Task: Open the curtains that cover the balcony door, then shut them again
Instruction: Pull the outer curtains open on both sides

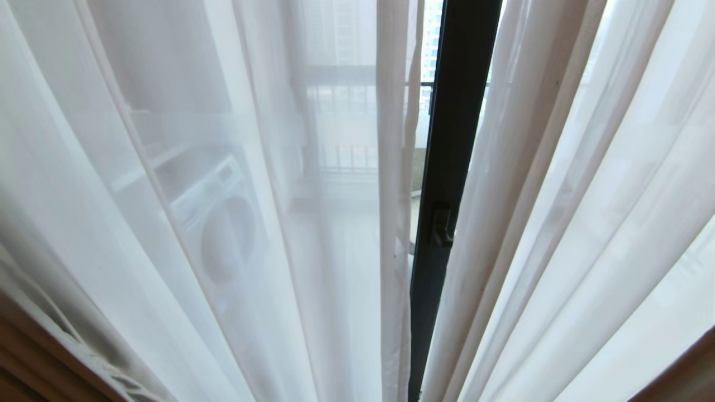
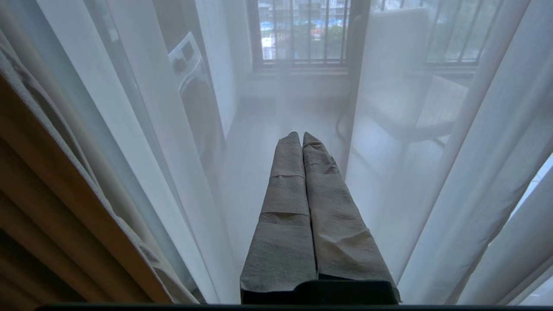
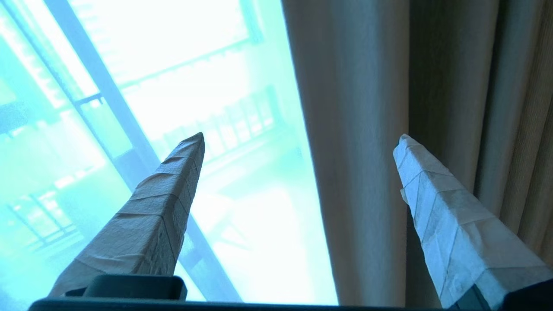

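White sheer curtains [image 1: 167,167] hang across the head view, parted by a narrow gap. In that gap stands the balcony door's black frame [image 1: 452,139] with its lever handle [image 1: 441,226]. A thick brown drape [image 1: 22,357] edges the lower left corner. Neither gripper shows in the head view. My left gripper [image 2: 301,136] is shut and empty, pointing at the sheer panel [image 2: 475,172], with a thick drape [image 2: 52,207] at its side. My right gripper [image 3: 300,139] is open, and a fold of thick drape [image 3: 354,129] hangs ahead between its fingers, untouched.
Behind the sheer fabric are a washing machine [image 1: 223,223], a chair [image 2: 410,95] and the barred balcony railing [image 2: 302,34]. More folds of thick drape [image 3: 518,108] hang beside the right gripper. Sheer cloth [image 3: 173,86] glows bright on its other side.
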### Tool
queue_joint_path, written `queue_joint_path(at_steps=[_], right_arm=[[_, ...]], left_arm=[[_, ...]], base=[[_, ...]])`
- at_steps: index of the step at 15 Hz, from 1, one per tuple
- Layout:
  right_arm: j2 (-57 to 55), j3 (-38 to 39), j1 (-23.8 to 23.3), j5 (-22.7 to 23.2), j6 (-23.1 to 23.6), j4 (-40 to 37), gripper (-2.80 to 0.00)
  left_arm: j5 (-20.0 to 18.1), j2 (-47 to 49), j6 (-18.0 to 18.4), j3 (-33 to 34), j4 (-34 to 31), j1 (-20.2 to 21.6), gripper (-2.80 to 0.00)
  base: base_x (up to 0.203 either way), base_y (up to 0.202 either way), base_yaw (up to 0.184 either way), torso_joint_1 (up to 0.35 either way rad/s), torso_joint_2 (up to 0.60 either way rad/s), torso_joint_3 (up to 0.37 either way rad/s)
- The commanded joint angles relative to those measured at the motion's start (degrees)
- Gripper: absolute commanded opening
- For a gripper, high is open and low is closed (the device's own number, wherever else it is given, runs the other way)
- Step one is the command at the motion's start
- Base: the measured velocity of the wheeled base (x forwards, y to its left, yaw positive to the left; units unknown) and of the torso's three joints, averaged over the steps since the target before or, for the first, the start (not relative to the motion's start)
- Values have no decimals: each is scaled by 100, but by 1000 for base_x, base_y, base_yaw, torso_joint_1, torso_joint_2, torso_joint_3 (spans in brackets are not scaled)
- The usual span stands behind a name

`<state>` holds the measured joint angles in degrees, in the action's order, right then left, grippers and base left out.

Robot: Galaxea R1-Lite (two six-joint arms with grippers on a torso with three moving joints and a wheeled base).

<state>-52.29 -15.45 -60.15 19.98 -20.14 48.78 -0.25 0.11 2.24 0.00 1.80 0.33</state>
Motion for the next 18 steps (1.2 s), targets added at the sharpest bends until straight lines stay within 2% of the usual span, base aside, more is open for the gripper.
queue_joint_path(at_steps=[1, 5, 6, 9, 12, 16, 17, 18], right_arm=[[607, 242, 133, -11, -10, -139, 0], [1342, 266, 890, -523, 205, -1064, 0], [1487, 272, 1070, -673, 247, -1222, -280], [1994, 289, 1588, -1052, 290, -1707, -280], [2662, 286, 2471, -1757, 619, -2458, -280], [3533, 285, 4013, -2767, 965, -3469, -280], [3611, 310, 4188, -3047, 1115, -3611, -280], [3619, 376, 4319, -3079, 1190, -3603, -280]], left_arm=[[-1, -2, 5, 0, 5, 2, -280], [-1, -2, 5, 0, 5, 2, -280], [-1, -2, 5, 0, 5, 2, -280], [-1, -2, 5, 0, 5, 2, -280], [-1, -2, 5, 0, 5, 2, -280], [-1, -2, 5, 0, 5, 2, -280], [-1, -2, 5, 0, 5, 2, -280], [-1, -2, 5, 0, 5, 2, -280]], base=[[0, 0, 0, 0, 0, 0], [0, 0, 0, 0, 0, 0], [0, 0, 0, 0, 0, 0], [0, 0, 0, 0, 0, 0], [0, 0, 0, 0, 0, 0], [0, 0, 0, 0, 0, 0], [0, 0, 0, 0, 0, 0], [0, 0, 0, 0, 0, 0]])
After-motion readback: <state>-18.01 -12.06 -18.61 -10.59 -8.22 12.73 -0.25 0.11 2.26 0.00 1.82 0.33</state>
